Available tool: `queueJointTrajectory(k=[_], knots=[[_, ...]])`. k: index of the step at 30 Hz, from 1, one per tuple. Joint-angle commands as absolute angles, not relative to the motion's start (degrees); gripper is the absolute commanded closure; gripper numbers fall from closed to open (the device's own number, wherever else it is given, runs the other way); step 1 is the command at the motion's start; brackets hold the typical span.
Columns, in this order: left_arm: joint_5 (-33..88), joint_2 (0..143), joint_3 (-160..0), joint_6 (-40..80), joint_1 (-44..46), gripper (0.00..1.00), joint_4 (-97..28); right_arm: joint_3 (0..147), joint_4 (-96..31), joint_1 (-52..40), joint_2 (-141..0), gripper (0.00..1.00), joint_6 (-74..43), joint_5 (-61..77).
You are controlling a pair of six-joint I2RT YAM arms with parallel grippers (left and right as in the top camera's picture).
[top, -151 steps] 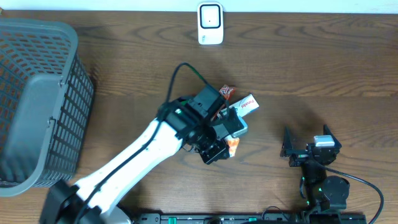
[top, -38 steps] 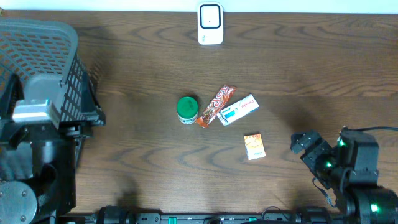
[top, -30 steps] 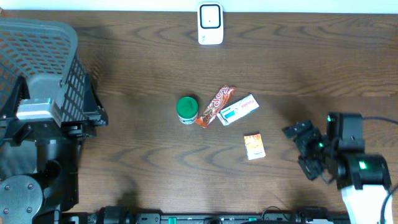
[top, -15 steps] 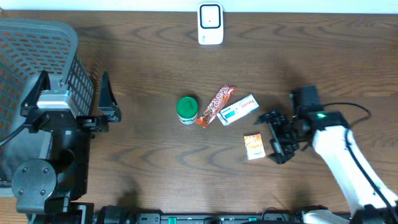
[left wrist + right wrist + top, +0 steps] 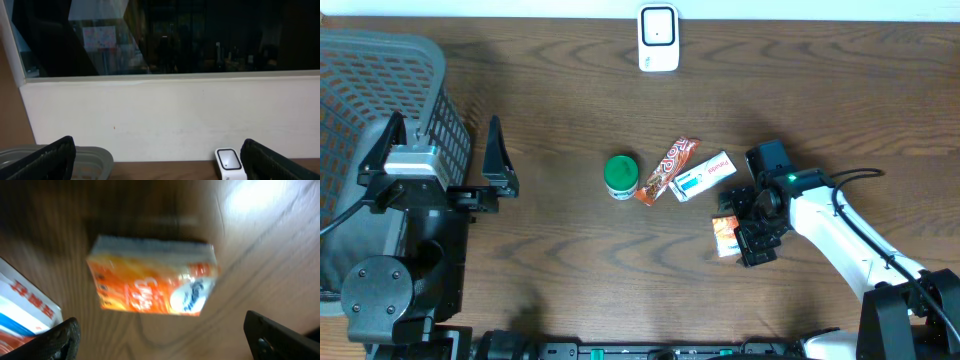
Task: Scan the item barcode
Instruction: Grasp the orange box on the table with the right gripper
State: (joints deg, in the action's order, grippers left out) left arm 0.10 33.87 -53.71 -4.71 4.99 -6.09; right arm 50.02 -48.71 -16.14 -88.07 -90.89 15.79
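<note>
Dark brown wooden worktop. A grey mesh basket stands at the left edge and a white barcode scanner at top centre. Mid-frame lie a green-lidded jar, a red-orange snack wrapper just beside a white-and-blue box, and a small orange carton lower right.

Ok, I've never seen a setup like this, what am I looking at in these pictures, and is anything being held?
Two robot arms sit at a wooden table, each ending in a two-finger gripper. One picture looks straight down from above; the other two come from cameras on the left and right wrists. On the table lie a green-lidded jar, a red snack bar, a white and blue box and a small orange box, plus a white scanner at the far edge and a grey basket. The right gripper hangs open over the orange box; the left gripper stands open by the basket. Nothing is held.
</note>
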Motion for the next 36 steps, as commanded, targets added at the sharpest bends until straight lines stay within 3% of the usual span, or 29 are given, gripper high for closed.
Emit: queueJointTrajectory(k=[1,19,36], knots=[[0.43,33.56,-53.74,-4.84,5.19,0.01,-5.67,49.89,-48.16,-16.49,-88.29,0.01,-92.55,9.69],[0.45,33.54,-53.74,-4.84,5.19,0.01,-5.69,49.87,-46.87,-17.98,-89.30,0.01,-94.63,5.43],[0.45,33.54,-53.74,-4.84,5.19,0.01,-5.80,49.87,-42.15,-19.77,-99.68,0.01,-95.72,8.51]])
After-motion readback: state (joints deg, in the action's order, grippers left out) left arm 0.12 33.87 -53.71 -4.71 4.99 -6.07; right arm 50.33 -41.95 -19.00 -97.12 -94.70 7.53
